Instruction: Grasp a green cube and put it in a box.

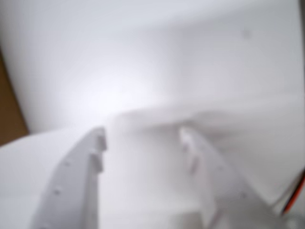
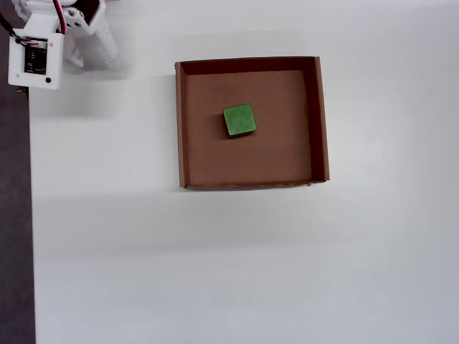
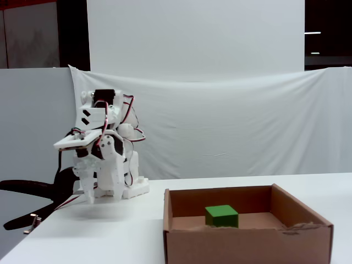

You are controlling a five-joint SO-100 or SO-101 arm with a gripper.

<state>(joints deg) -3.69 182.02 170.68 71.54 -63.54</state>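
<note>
I find no brand, label or readable writing on anything here: the box (image 2: 182,122) is plain brown cardboard and the green cube (image 2: 239,120) has a bare top. In the overhead view the cube lies on the box floor, a little up and left of the middle, slightly turned against the walls and touching none of them. In the fixed view the cube (image 3: 223,215) sits behind the near wall of the box (image 3: 247,245), which hides its lower edge, and that wall's top rim looks a bit ragged toward the right. My arm (image 3: 104,159) is folded up at its base on the white table (image 2: 215,272), well apart from the box, at the left of the fixed view and half cut off at the top left corner of the overhead view. My gripper (image 1: 143,138) points down just above the table near my base; in the wrist view, which is badly blurred and washed out, my two white fingers (image 1: 78,181) stand apart with nothing between them, only white surface beyond. A brown sliver at that view's left edge is too blurred to name, and a bit of red and black wire (image 1: 295,195) is cut off at the lower right
</note>
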